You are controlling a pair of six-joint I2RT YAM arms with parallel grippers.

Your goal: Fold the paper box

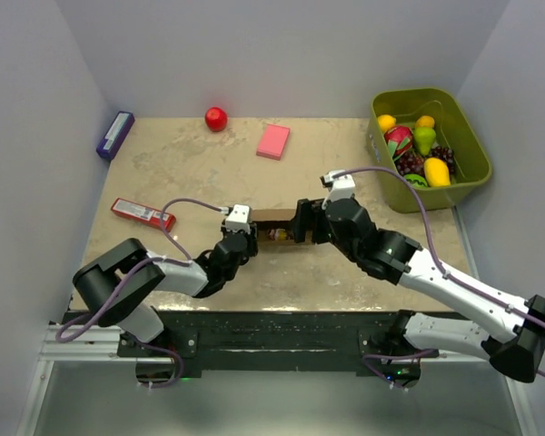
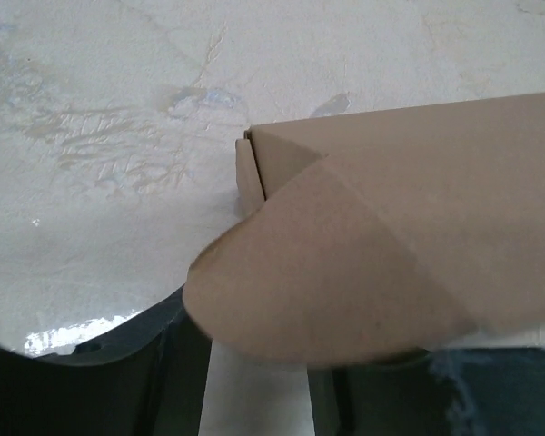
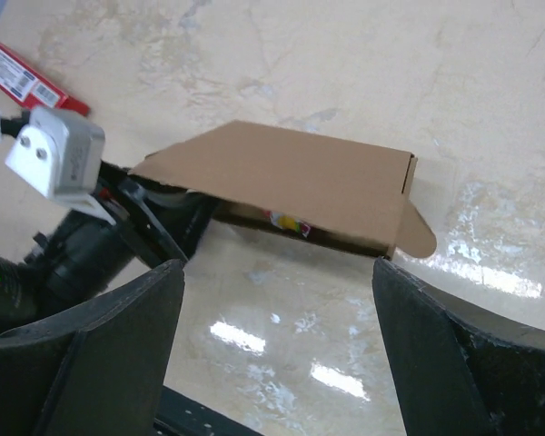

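The paper box (image 1: 274, 221) lies near the middle of the counter (image 1: 182, 173), between the two tools. In the right wrist view it stands as a shallow box with its lid (image 3: 291, 177) down over it but not shut. A dark gap runs along the near side with something colourful showing in it, and a rounded tab (image 3: 420, 234) sticks out loose at one corner. I judge the folding mostly done. What is left looks like tucking in the loose tab and pressing the lid closed.

The right tool (image 3: 277, 272) is spread wide and holds nothing, its fingers just short of the box's near side. The left tool (image 1: 243, 238) is at the opposite end. In its own view a rounded flap (image 2: 318, 282) covers the space above its fingers, so I cannot tell whether it grips the cardboard or only rests against it.

From above, the arms cover both ends of the box. Its far side shows as a brown strip, and something red and yellow can be made out inside.

Well apart are a pink block (image 1: 273, 142), a red ball (image 1: 216, 118), a red packet (image 1: 143, 213) and a green bin (image 1: 477, 147) of toy fruit.
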